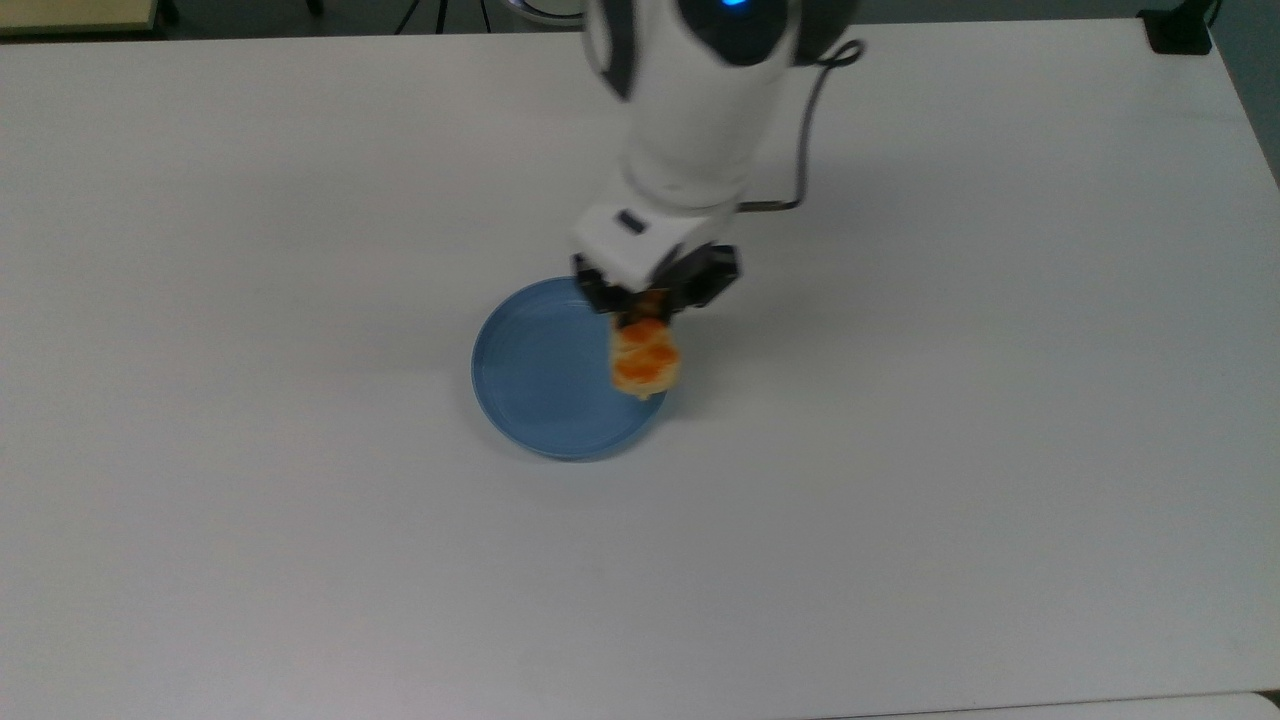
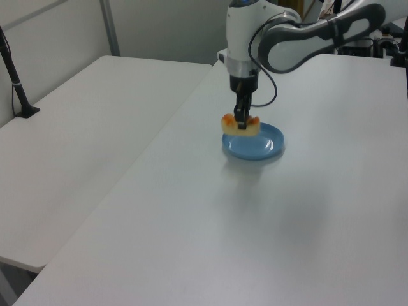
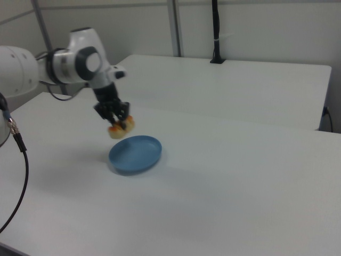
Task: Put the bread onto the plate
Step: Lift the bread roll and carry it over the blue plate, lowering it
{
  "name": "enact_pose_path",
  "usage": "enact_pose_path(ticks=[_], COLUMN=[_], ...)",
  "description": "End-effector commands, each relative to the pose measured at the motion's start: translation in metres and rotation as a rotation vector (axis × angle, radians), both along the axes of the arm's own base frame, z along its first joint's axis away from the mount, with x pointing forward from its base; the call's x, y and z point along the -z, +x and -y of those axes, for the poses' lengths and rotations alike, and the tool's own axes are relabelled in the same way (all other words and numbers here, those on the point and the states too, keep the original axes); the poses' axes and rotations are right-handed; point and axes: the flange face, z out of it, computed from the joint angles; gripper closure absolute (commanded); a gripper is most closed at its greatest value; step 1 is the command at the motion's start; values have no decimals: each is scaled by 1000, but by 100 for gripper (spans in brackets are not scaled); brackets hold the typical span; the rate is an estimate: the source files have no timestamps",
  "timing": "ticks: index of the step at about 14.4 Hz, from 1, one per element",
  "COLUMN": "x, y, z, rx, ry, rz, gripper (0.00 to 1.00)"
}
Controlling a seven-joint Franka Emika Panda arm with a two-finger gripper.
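so the gripper (image 1: pixel 648 305) is clamped on the bread (image 1: pixel 645 365), holding it up over the plate (image 1: pixel 530 370) by its rim. looks like carry stage; next it probably needs to centre, lower, and let go.

White, rounded arm (image 2: pixel 280 32) with dark grey joint panels, a blue light at its wrist (12 o'clock in the top view), a thin black cable looping beside it, black fingers (image 1: pixel 655 298).
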Motion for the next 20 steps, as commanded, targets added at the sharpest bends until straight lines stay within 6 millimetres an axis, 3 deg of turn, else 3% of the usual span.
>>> enact_pose_path(ticks=[1,10,12,14,16,17,19,20], x=[19,64,66,68,73,72,61,39], y=[-2,0,0,1,1,1,2,4], z=[45,43,44,43,43,44,43,44], rx=[-37,-41,-43,-44,-44,-41,-35,-27], ry=[-54,-39,-37,-35,-36,-36,-31,-29], rz=[-39,-16,-10,-7,-16,-18,-5,25], gripper=[63,62,61,46,20,0,0,0])
